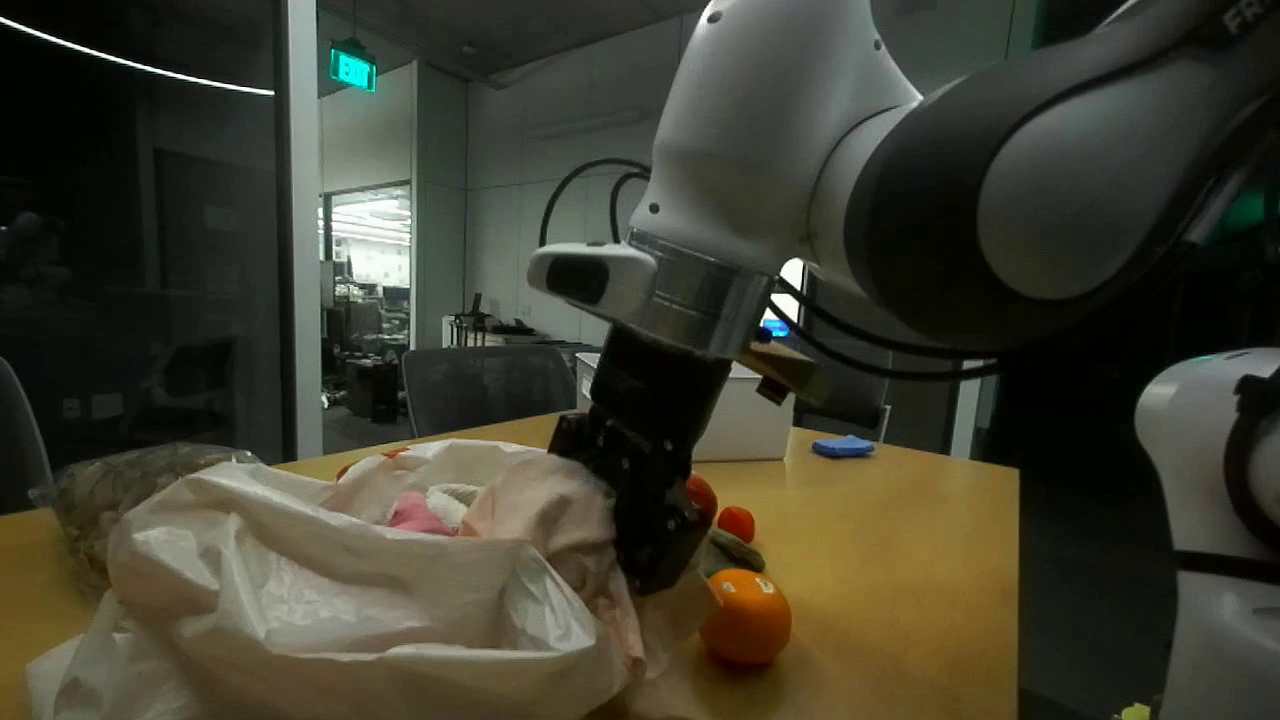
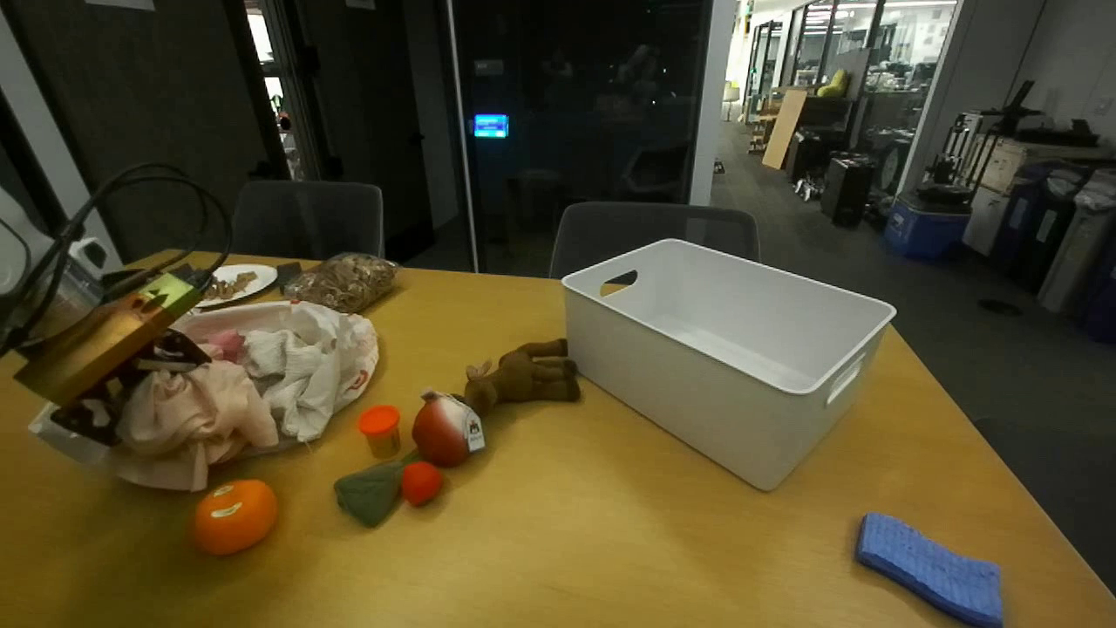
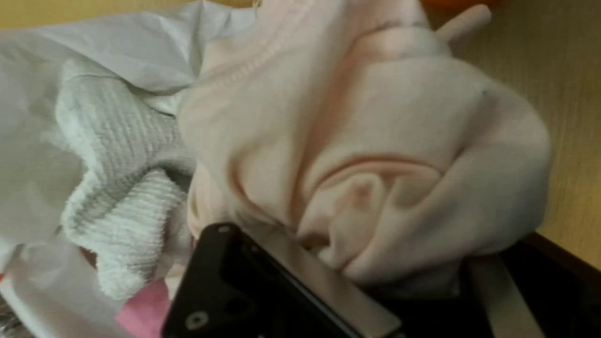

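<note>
My gripper (image 1: 618,520) is low at the white plastic bag (image 1: 330,610), with its fingers nearly closed. In the wrist view the gripper (image 3: 380,237) has a bunched pale pink cloth (image 3: 357,117) between its fingers; the cloth seems to touch the left finger. The fingertips are partly hidden by the cloth. In an exterior view the pink cloth (image 2: 200,410) hangs over the bag's edge beside the gripper (image 2: 135,388). A white ribbed cloth (image 2: 288,362) and a bright pink piece (image 2: 225,344) lie in the bag. An orange fruit-like object (image 2: 235,516) sits near the cloth.
On the table stand an orange-lidded jar (image 2: 381,429), a red-white round toy (image 2: 443,432), a red ball (image 2: 422,482), a green soft object (image 2: 370,494), a brown plush animal (image 2: 523,379), a white bin (image 2: 671,384), a blue cloth (image 2: 928,567), a plate (image 2: 260,275) and a clear bag (image 2: 344,281).
</note>
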Robot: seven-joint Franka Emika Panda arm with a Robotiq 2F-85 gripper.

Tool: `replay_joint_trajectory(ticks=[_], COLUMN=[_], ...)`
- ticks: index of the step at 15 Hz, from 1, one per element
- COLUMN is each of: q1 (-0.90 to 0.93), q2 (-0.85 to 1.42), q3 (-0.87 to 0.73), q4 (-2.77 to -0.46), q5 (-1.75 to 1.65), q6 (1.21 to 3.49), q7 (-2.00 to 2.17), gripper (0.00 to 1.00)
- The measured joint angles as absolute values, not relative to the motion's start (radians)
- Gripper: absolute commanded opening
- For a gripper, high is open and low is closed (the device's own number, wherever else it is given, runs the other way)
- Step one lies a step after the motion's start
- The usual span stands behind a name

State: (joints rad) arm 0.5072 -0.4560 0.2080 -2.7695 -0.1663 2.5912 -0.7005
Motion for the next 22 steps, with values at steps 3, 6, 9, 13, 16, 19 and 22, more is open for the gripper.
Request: replay_joint_trajectory(ticks=[3,6,9,13,16,19,22], q1=[0.508,0.507,0.496,0.416,0.355,0.328,0.337], q2=[-0.405,-0.401,-0.404,-0.391,-0.354,-0.286,-0.198], q3=[0.257,0.296,0.322,0.364,0.370,0.364,0.350], q4=[-2.756,-2.739,-2.710,-2.651,-2.595,-2.552,-2.533], q5=[-0.192,-0.238,-0.309,-0.469,-0.547,-0.553,-0.504], q6=[2.614,2.638,2.662,2.690,2.713,2.734,2.765], q7=[-0.671,-0.631,-0.580,-0.474,-0.439,-0.437,-0.447], gripper=[0.06,0.06,0.07,0.07,0.07,0.07,0.06])
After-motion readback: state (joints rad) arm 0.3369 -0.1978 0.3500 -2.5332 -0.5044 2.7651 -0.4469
